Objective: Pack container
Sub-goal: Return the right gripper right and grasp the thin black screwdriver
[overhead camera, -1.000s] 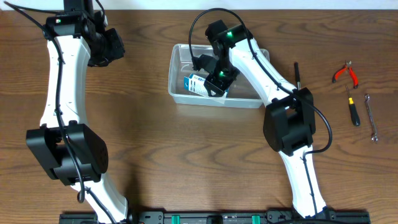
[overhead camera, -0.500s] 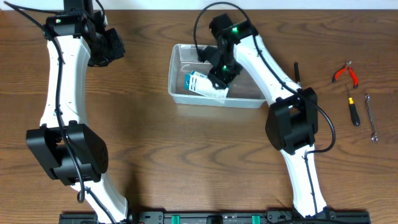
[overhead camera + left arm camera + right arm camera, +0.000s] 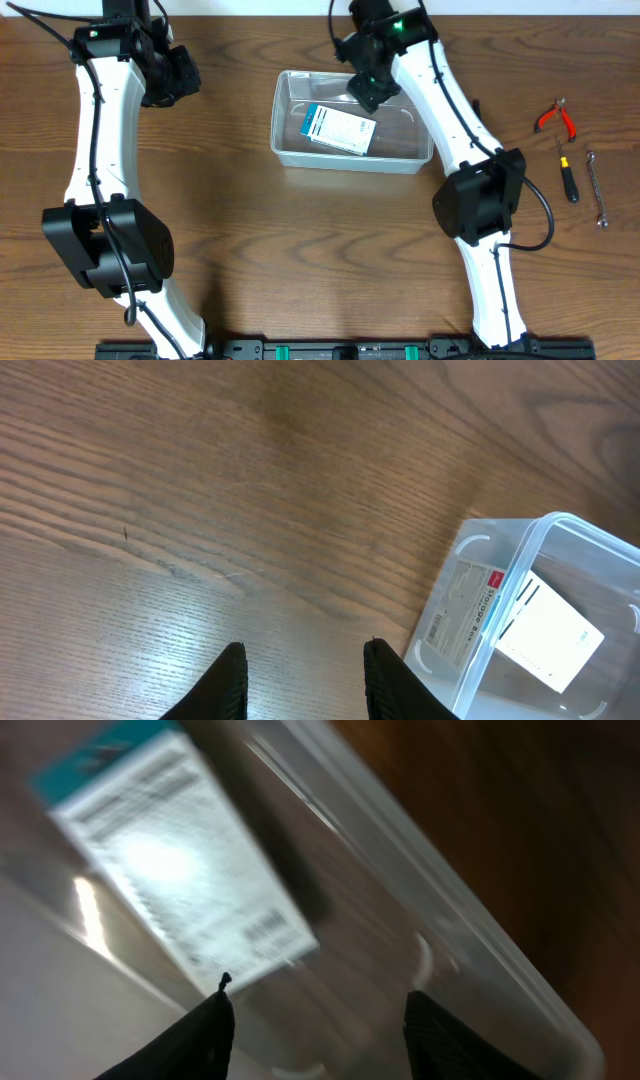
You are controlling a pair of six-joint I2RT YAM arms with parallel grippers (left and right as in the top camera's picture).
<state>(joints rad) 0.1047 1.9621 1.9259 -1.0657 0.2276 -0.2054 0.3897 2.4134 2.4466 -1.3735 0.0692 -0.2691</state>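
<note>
here, upper left, the left gripper (image 3: 172,76) hangs over the table (image 3: 230,220), fingers apart, empty. upper centre, the container (image 3: 288,158) holds 1 blue-and-white box (image 3: 340,130); just right, the right gripper (image 3: 368,92) hovers over it, fingers parted, holding nothing.

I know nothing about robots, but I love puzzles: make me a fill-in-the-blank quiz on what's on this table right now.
1. The blue-and-white box lies ____ the clear container.
2. The pliers beside the screwdriver have ____ handles.
3. The right gripper hovers over the container, its jaws ____ and holding nothing.
Missing words: inside; red; open.
</note>
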